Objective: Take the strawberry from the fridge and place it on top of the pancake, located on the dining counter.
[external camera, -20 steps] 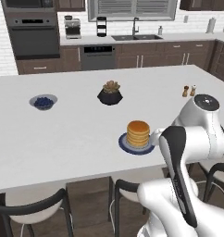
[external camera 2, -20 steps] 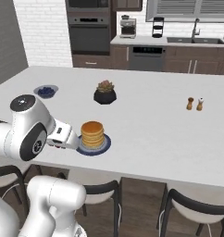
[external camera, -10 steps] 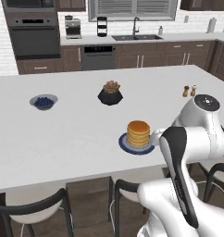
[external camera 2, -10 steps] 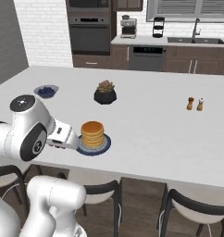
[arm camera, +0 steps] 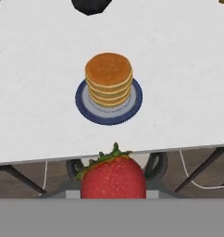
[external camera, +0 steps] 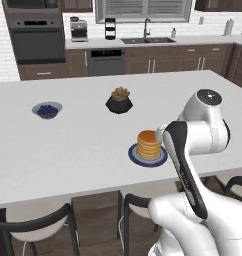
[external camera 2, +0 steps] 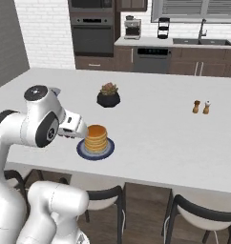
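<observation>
No readable text, labels or numbers anywhere, oven panel perhaps marked but too blurred to tell

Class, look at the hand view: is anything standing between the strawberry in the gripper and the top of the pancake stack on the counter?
Nothing visible does. The strawberry sits in the gripper, short of the counter edge. Between it and the pancake stack lies only bare white countertop and the plate rim. The dark plant pot stands beyond the stack.

You see strawberry (arm camera: 113, 178): red, green leafy cap up, at bottom of hand view, short of surface's near edge. Pancake (arm camera: 108, 79): golden-orange round stack, upright on dark blue plate (arm camera: 132, 104), near front edge of white dining surface (external camera: 68, 145). Strawberry apart from stack, not on it.
</observation>
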Available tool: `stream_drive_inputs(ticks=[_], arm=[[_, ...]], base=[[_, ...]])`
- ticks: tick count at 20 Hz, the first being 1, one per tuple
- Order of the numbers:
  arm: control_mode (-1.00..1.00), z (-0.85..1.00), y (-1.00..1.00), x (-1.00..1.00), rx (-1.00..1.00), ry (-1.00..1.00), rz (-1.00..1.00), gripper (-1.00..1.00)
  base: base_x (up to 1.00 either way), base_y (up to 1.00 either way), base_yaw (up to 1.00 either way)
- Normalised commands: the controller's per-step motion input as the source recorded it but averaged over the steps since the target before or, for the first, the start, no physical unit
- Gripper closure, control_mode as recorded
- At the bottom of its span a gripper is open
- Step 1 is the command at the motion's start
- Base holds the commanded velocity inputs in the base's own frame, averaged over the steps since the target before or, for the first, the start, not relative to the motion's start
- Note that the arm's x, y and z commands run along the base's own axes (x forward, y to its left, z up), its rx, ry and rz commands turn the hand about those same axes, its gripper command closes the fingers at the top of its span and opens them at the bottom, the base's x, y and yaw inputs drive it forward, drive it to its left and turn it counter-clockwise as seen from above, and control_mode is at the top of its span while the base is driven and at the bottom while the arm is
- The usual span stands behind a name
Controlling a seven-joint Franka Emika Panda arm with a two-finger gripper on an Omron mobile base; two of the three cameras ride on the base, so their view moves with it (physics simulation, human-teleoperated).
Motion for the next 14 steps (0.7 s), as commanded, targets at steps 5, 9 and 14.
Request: stream_drive_inputs(ticks=[5,9,14], arm=[[-1.0,-0.05,0.03,1.0,0.0,0.13,0.02,1.0],[-1.0,-0.27,-0.06,1.0,0.01,0.27,0.03,1.0],[-1.0,-0.57,-0.08,1.0,0.04,0.15,0.0,1.0]], base=[[0.0,0.0,0.0],[0.0,0.0,0.0],[0.0,0.0,0.0]])
